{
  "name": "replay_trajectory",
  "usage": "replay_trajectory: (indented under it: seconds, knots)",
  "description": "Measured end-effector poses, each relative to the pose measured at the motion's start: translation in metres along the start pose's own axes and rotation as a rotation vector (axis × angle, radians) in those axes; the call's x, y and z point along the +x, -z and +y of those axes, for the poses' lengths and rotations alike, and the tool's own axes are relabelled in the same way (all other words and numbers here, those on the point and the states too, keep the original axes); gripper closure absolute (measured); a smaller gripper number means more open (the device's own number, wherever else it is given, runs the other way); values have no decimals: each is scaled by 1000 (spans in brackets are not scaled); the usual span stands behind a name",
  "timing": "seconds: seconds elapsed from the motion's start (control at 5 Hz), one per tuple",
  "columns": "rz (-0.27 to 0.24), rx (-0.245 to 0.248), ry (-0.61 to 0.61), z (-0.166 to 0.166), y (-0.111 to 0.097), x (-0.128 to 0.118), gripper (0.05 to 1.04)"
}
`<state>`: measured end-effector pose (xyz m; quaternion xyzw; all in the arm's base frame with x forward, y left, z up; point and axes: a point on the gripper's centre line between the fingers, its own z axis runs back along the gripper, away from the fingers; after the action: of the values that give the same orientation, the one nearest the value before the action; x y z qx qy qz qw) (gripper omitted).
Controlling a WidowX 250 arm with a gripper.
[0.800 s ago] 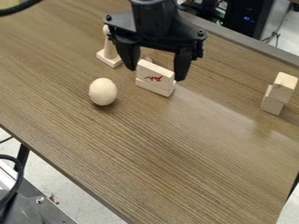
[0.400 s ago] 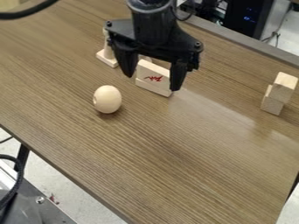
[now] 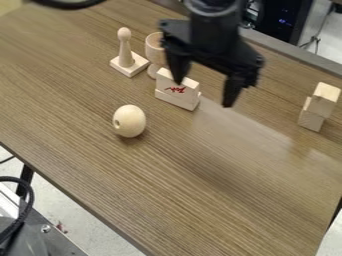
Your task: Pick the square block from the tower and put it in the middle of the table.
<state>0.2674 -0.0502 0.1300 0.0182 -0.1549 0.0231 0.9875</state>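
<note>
The black gripper [image 3: 204, 94] hangs over the upper middle of the table [image 3: 220, 185], its fingers apart with nothing held between them. One finger overlaps the top middle of a pale wooden block [image 3: 177, 87] with a red mark; whether they touch I cannot tell. That block stands on another flat wooden block [image 3: 175, 99]. Near the right edge, well away from the gripper, a small tower has a squarish block [image 3: 325, 99] on top of a lower block [image 3: 311, 119], slightly offset.
A wooden ball [image 3: 129, 121] with a hole lies left of centre. Behind the marked block stand a peg on a square base [image 3: 129, 64] and a wooden cup [image 3: 155, 48]. The table's far edge borders equipment [image 3: 284, 20].
The gripper has moved right, off its place around the marked block, uncovering the peg and cup. The ball has rolled a little right and toward the camera, turning its hole into view.
</note>
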Motion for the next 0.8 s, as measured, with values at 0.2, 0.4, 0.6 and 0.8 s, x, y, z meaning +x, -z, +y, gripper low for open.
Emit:
replay_trajectory:
  seconds: [0.2, 0.4, 0.6, 0.8]
  knots:
    - [32, -15, 38, -23, 18, 24, 83]
    - [46, -33, 19, -39, 35, 44, 83]
    - [35, -68, -5, -51, 40, 64, 83]
    - [6, -81, -19, -57, 39, 81, 83]
